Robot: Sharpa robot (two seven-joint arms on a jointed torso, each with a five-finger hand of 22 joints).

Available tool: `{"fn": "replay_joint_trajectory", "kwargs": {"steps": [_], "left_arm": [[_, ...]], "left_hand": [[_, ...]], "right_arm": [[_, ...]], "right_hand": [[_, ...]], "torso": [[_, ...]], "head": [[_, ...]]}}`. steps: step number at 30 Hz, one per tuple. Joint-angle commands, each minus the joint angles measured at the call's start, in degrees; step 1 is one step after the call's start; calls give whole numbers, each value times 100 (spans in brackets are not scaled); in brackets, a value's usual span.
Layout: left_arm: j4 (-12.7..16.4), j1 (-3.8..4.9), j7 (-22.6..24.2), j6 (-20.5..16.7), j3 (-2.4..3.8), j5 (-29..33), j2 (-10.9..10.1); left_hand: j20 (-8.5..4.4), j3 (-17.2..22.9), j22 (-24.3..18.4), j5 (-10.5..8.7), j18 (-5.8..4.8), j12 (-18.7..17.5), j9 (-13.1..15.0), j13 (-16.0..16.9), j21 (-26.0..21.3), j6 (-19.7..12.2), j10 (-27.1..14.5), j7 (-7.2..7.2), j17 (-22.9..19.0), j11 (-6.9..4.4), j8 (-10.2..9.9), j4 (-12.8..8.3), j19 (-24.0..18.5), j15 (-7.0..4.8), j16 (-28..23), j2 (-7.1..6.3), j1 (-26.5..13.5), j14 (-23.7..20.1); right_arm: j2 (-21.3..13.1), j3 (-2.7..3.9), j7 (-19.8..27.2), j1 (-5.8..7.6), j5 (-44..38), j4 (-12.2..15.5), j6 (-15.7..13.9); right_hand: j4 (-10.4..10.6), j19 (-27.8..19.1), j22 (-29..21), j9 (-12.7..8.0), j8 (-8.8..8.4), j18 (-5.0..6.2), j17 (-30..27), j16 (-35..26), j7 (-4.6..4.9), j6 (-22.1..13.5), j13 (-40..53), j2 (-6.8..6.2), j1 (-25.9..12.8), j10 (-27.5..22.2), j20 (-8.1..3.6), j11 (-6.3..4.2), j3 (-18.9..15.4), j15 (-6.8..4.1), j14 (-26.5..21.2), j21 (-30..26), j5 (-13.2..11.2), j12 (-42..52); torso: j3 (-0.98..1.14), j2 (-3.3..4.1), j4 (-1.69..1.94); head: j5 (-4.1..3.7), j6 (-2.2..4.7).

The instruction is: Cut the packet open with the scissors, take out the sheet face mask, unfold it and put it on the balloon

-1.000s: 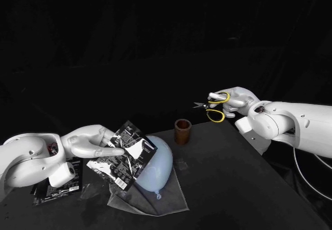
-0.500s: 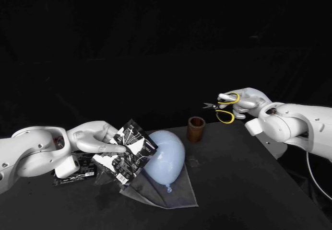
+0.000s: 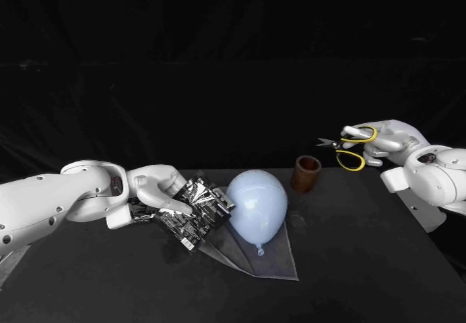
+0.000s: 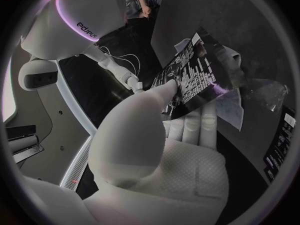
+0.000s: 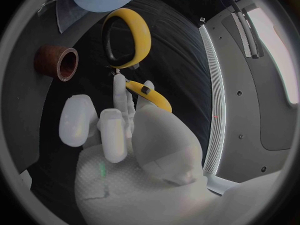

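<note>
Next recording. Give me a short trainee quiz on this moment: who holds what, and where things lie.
1. True or false: the left hand holds the black printed packet.
2. The right hand holds: A a knife, B yellow-handled scissors, C a spoon.
3. Fill in: beside the packet, on the grey cloth, lies a pale blue ____.
Key: 1 true; 2 B; 3 balloon.

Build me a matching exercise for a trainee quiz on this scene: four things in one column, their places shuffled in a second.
1 black printed foil packet
2 yellow-handled metal scissors
3 pale blue rubber balloon
4 brown cylindrical tube

A upright on the black table
B in the right hand
C on a grey cloth
D in the left hand

Pairs: 1-D, 2-B, 3-C, 4-A
</note>
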Motion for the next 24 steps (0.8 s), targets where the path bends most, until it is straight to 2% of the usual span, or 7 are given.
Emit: {"fn": "replay_joint_trajectory", "kwargs": {"steps": [1, 5, 9, 15, 21, 24], "left_arm": [[-39, -46, 179, -61, -13, -593, 16], [-121, -108, 224, -61, -56, -827, 71], [-181, -136, 225, -20, -110, -1146, 138], [-332, -160, 120, 13, -204, -1673, 280], [-509, -168, 7, -50, -231, -1918, 407], [-598, -170, -126, 85, -236, -2072, 493]], "left_hand": [[1, 90, 22, 18, 83, 16, -35, -8, 34, 144, -50, 87, 5, 7, -28, -123, -47, 10, -25, 8, 55, -49], [12, 80, 52, 18, 88, 22, -60, -12, 73, 170, -48, 83, 12, 5, -37, -128, -86, 13, -15, 15, 55, -63], [20, 74, 71, 17, 90, 27, -74, -14, 97, 191, -41, 72, 17, -2, -40, -125, -109, 14, -8, 26, 49, -70], [27, 64, 87, 17, 94, 32, -87, -17, 117, 206, -34, 65, 23, -8, -44, -118, -132, 13, 0, 34, 39, -75], [29, 63, 97, 18, 101, 33, -100, -20, 131, 201, -35, 73, 26, -4, -56, -118, -148, 12, 7, 36, 36, -77], [31, 62, 102, 18, 103, 33, -107, -22, 136, 199, -36, 76, 27, -2, -61, -121, -157, 11, 9, 33, 36, -80]], "right_arm": [[-1, 6, 108, 0, -16, -18, 27], [-21, 6, 127, -2, -4, -18, 22], [-23, 7, 136, -2, 3, -18, 20], [-22, 7, 149, -2, 9, -6, 19], [-34, 7, 153, -2, 23, 30, 18], [-47, 7, 155, -2, 26, 63, 19]], "right_hand": [[-14, 4, 863, -6, 39, 27, 7, 1, 5, -34, 8, 8, 27, -41, 2, 16, -30, -12, 197, -15, -19, 19], [-11, 6, 864, -6, 42, 26, 7, 1, 6, -37, 15, 16, 23, -45, 4, 18, -37, -10, 197, -12, -19, 26], [-9, 9, 866, -5, 45, 25, 15, 4, 6, -37, 20, 24, 19, -48, 5, 19, -41, -9, 199, -6, -18, 32], [-9, 9, 866, -5, 45, 25, 15, 4, 6, -37, 20, 24, 19, -48, 5, 19, -41, -9, 199, -6, -18, 32], [-7, 7, 865, -5, 48, 26, 12, 2, 6, -39, 24, 29, 16, -51, 6, 19, -46, -8, 198, -9, -19, 37], [-7, 7, 865, -5, 48, 26, 12, 2, 6, -39, 24, 29, 16, -51, 6, 19, -46, -8, 198, -9, -19, 37]], "torso": [[-46, -14, 40], [-87, -23, 60], [-98, -24, 69], [-79, -22, 58], [-69, -22, 36], [-68, -21, 39]], "head": [[53, -62], [62, -138], [84, -190], [116, -224], [143, -259], [129, -274]]}}
